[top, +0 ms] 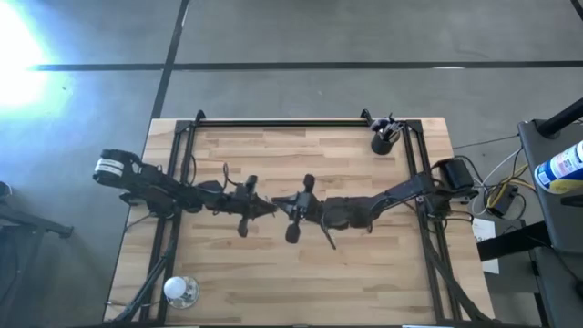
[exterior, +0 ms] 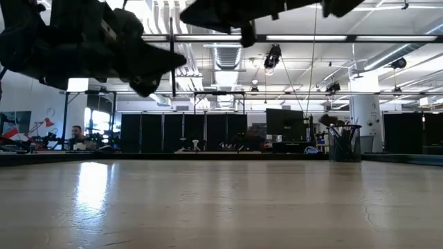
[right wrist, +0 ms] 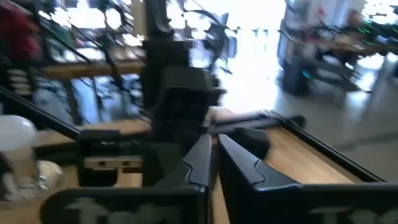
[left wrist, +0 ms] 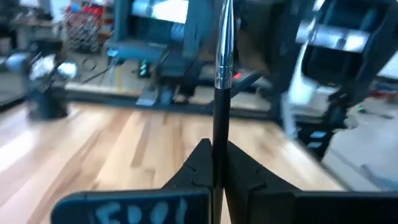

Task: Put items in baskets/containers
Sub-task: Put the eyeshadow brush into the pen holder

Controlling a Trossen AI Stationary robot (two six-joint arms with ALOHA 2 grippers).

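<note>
Black-handled makeup brush [left wrist: 222,81] pinched upright between the left gripper [left wrist: 216,163] fingers above mid-surface, likely for a bristles-up drop into the dark cup [top: 383,141] in the far right corner; right gripper [right wrist: 214,152] fingers pressed together, empty, close opposite.

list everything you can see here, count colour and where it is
makeup brush: one, dark handle with a silver band, clamped upright in the left pincer above the table's middle
cup: one, dark, far right corner of the table, brushes standing in it
glass object: one, clear and rounded, near left corner of the table
table: one, light wood
bottle: one, blue and white, off the table to the right
person: one, seated far back in the room
left pincer: dark, shut on the brush, mid-table
right pincer: dark, shut, empty, facing the left one
</note>
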